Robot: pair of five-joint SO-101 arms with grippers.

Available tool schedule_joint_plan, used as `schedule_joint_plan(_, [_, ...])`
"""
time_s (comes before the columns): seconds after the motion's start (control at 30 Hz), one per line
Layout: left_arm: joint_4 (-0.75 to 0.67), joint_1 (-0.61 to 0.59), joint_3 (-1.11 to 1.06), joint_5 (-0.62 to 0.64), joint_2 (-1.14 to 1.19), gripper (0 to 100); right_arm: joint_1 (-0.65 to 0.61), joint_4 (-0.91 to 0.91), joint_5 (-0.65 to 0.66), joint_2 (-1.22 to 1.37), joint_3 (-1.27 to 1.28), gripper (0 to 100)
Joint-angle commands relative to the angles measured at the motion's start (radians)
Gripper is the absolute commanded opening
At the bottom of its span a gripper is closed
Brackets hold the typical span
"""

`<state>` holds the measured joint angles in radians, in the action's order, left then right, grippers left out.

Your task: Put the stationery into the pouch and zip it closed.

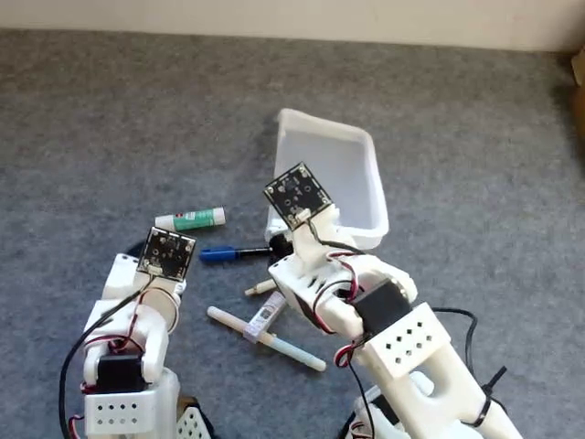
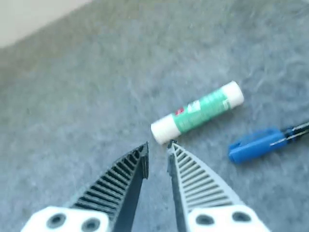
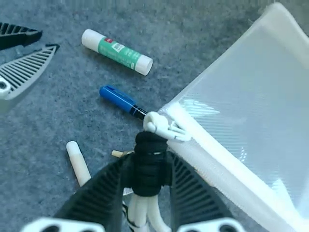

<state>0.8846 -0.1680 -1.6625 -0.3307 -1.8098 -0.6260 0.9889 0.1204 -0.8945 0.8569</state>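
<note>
**A:** Where is your left claw?

**B:** Your left claw point(image 2: 158, 151) hangs low over the grey carpet point(image 2: 72, 96). Its ribbed fingers stand a narrow gap apart, with nothing between them. The glue stick point(image 2: 198, 113) lies flat just past its tips, with its long axis crosswise to the claw. One white end is close to a fingertip, but I cannot tell if they touch.

**A:** And to the right of that?

**B:** The blue pen point(image 2: 256, 144) lies near the glue stick and almost parallel to it. Its blue cap points toward your left claw and its black barrel toward your right one. Back from the pen, toward the arm bases, a long white pen point(image 1: 265, 338) lies slanted between your two arms. A short pale stick point(image 1: 260, 287) lies beside it, close against the right arm.

**A:** What is your right claw doing?

**B:** Your right claw point(image 3: 148, 162) is clamped on the black-wrapped zip pull point(image 3: 150, 142) at the corner of the pouch point(image 3: 241, 106). The pouch is translucent white and lies beyond the claw and to its right. Its zip edge runs away from the pull. In the high view its long axis leads away from the arms, toward the pale wall point(image 1: 274, 14) at the far edge of the carpet.

**A:** Is anything crowding that claw?

**B:** The blue pen's black end lies just beside the zip pull, and the pale stick is near the claw's fingers.
</note>
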Motion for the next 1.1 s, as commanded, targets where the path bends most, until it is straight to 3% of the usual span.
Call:
schedule_joint_plan(0.0, [-0.02, 0.082, 0.131, 0.012, -0.018, 9, 0.013, -0.048, 0.008, -0.041, -0.027, 0.5])
schedule_joint_plan(0.1, [0.025, 0.12, 0.209, 0.029, -0.016, 12, 0.013, -0.065, 0.008, -0.041, -0.027, 0.5])
schedule_joint_plan(0.3, [0.063, 0.199, 0.263, 0.215, -0.013, 28, 0.013, -0.059, 0.006, -0.041, -0.035, 0.5])
schedule_joint_plan(0.77, [0.063, 0.427, 0.268, 0.227, -0.012, 28, 0.008, 0.174, -0.025, -0.116, -0.137, 0.5])
schedule_joint_plan(1.07, [0.063, 0.447, 0.297, 0.31, -0.012, 28, 0.004, 0.177, -0.035, -0.154, -0.128, 0.5])
